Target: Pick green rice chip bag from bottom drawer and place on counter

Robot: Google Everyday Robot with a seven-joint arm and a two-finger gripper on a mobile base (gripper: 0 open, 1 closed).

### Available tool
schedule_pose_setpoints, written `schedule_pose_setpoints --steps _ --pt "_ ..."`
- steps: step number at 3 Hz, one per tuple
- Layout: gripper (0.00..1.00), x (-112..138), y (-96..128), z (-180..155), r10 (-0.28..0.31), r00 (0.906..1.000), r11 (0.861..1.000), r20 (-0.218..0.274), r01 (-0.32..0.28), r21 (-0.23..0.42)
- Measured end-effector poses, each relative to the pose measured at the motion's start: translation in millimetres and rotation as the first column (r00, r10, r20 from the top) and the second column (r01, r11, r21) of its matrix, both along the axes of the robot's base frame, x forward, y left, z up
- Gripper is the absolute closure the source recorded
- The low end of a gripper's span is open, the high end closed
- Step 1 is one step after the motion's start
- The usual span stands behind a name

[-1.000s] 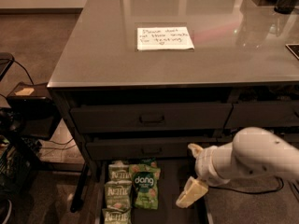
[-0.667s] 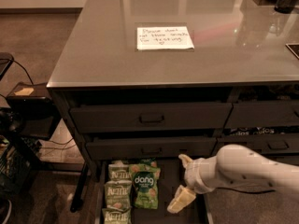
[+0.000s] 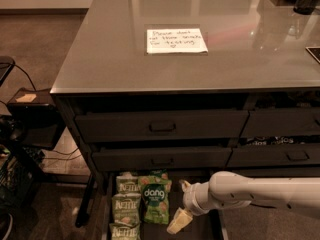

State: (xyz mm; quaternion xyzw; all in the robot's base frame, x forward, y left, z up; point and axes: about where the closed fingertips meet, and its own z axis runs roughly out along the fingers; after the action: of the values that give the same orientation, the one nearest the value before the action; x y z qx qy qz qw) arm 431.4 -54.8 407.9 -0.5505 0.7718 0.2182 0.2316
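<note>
My gripper (image 3: 181,204) hangs over the bottom drawer (image 3: 200,230), fingers apart, just beside the green rice chip bag (image 3: 154,202), and a sloppy close here could shove it aside or snag the neighbouring Kettle bags (image 3: 126,208).

Bright green chip bag (image 3: 154,203) with dark round logo, white lettering. Paler green bags (image 3: 126,209) alongside (lettering also white). Dark grey drawer (image 3: 197,230), flat dark floor. Glossy grey counter (image 3: 100,54); white note (image 3: 176,40), dark handwriting. White gripper (image 3: 181,204), cream fingers spread apart, over drawer just right of chip bag.
</note>
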Motion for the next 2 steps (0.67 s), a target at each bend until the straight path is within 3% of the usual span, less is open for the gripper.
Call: schedule_pose_setpoints --steps 1,2 --pt "0.00 0 0 -1 0.000 1.0000 1.000 0.000 0.000 -0.001" --pt "0.00 11 2 -34 -0.006 0.9998 1.000 0.021 0.006 -0.002"
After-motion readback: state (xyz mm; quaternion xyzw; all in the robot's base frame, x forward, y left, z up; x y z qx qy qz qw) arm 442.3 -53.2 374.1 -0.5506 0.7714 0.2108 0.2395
